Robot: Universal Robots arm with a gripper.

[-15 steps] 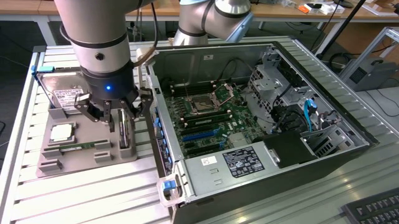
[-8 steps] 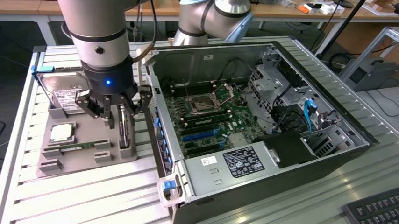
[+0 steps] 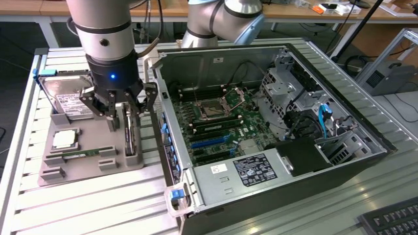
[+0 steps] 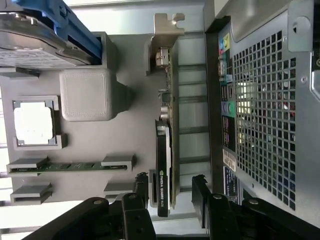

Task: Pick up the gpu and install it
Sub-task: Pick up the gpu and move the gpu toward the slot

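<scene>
Two fingers (image 4: 201,195) of the gripper (image 4: 170,192) straddle the gpu (image 4: 164,150), spread apart and holding nothing. A clear gap shows on the case side, less on the other (contact there cannot be ruled out).

The gpu stands on edge in a slot of the grey holder (image 4: 95,145), on the side nearest the open computer case (image 3: 216,63). Its metal bracket (image 4: 167,25) is at the end far from the fingers.

Risks, as judged:
1. Uneven gaps: one finger would meet the card first and shove it sideways in the slot.
2. The grasp sits near one end, so on lifting the card may pivot bracket-down or jam in the slot.
3. The case's rear wall (image 4: 260,110) is just beside the outer finger; sideways drift could strike it.
4. Fingers bearing on board components could damage them.
</scene>
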